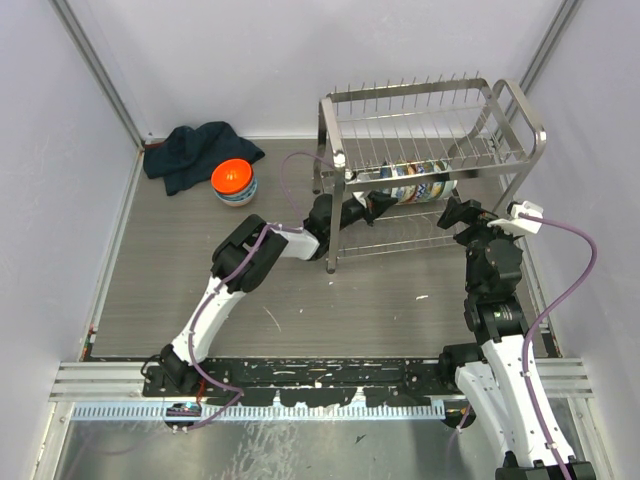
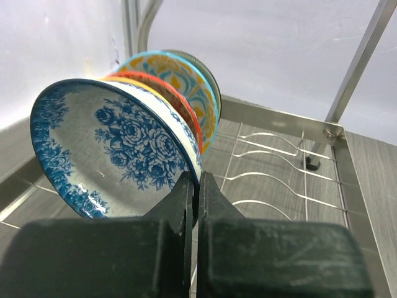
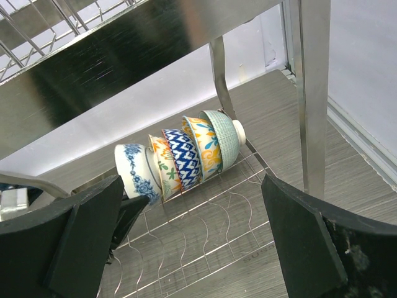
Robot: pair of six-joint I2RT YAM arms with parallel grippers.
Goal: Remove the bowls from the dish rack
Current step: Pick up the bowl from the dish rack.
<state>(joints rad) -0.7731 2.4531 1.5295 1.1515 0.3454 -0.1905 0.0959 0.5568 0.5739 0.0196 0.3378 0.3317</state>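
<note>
1. My left pincer [image 2: 197,186] reaches into the lower tier of the dish rack [image 1: 410,89], clamped on the rim of the blue floral bowl [image 2: 118,149] at the rack's left end.
2. The other bowls [image 3: 198,149] lean in a row just behind it; drawing it out may topple them.
3. I hold only a thin rim, so it may slip, or strike the rack's upper tier.
4. My right pincer [image 3: 195,220] hangs spread apart at the rack's right end, empty.
5. An orange bowl [image 1: 234,178] sits well left of the rack.
</note>
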